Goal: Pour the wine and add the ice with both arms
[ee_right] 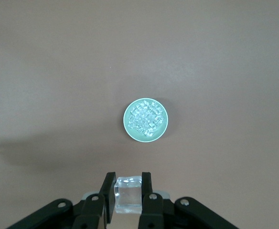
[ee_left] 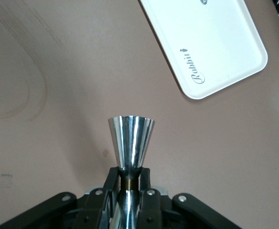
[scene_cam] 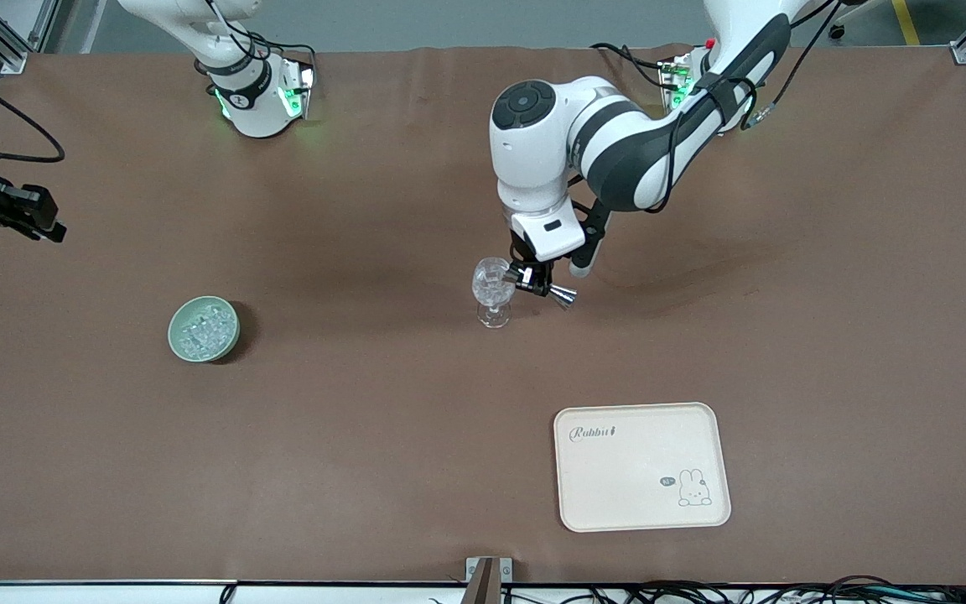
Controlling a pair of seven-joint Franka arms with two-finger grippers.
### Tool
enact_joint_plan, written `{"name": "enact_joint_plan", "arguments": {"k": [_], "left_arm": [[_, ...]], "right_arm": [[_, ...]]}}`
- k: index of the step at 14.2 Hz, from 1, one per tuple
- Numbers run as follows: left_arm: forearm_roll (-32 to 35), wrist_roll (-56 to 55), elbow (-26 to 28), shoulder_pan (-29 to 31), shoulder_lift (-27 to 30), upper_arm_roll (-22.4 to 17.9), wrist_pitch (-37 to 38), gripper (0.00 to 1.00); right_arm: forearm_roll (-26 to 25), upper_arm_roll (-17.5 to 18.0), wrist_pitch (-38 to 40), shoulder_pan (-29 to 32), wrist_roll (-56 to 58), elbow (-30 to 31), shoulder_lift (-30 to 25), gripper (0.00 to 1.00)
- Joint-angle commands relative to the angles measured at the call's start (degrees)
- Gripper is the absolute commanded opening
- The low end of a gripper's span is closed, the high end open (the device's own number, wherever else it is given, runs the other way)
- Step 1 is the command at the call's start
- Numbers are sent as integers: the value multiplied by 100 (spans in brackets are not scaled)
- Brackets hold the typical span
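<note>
The left gripper [scene_cam: 538, 281], clamped on a steel jigger [ee_left: 131, 143], holds it roughly level near the wine glass [scene_cam: 493, 289], no pouring visible, while the right gripper [ee_right: 128, 193] pinches an ice cube [ee_right: 129, 194] above the green ice bowl [ee_right: 146, 119], next needing carriage to the glass.

Soft, even light fell from above. The worktop [scene_cam: 366, 436] showed faint shadows. The shiny metal cup [ee_left: 131, 142] had bright glare. Everything looked sharp.

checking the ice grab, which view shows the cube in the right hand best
The right wrist view: the ice cube sits clamped in the right hand, high over the green bowl. The front view barely shows that hand at its edge; the left wrist view misses it.
</note>
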State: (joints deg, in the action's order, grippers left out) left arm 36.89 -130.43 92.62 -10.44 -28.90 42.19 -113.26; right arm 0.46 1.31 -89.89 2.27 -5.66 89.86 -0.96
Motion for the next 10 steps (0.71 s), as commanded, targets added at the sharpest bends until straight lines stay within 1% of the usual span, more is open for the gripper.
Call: {"name": "enact_joint_plan", "arguments": {"k": [1,4,6,8,10], "left_arm": [[248,-96,-209,-177,-134,61,278,0],[660,-289,-218,-344,-238,70,426,0],[924,-368,-349,-415,-344,79,533,0],[1153,-377,-385,-432,-380,184,568,0],[1259,-377,-402,-441,-406,202,647,0]], "right_arm": [[77,54,-46,72,30,49,-53,0],[77,54,-37,63,30,49,-53,0],[77,54,-46,63,21,49,-53,0],[77,54,-37,55,21,49,-53,0],[77,54,-37,63,30,49,-53,0]]}}
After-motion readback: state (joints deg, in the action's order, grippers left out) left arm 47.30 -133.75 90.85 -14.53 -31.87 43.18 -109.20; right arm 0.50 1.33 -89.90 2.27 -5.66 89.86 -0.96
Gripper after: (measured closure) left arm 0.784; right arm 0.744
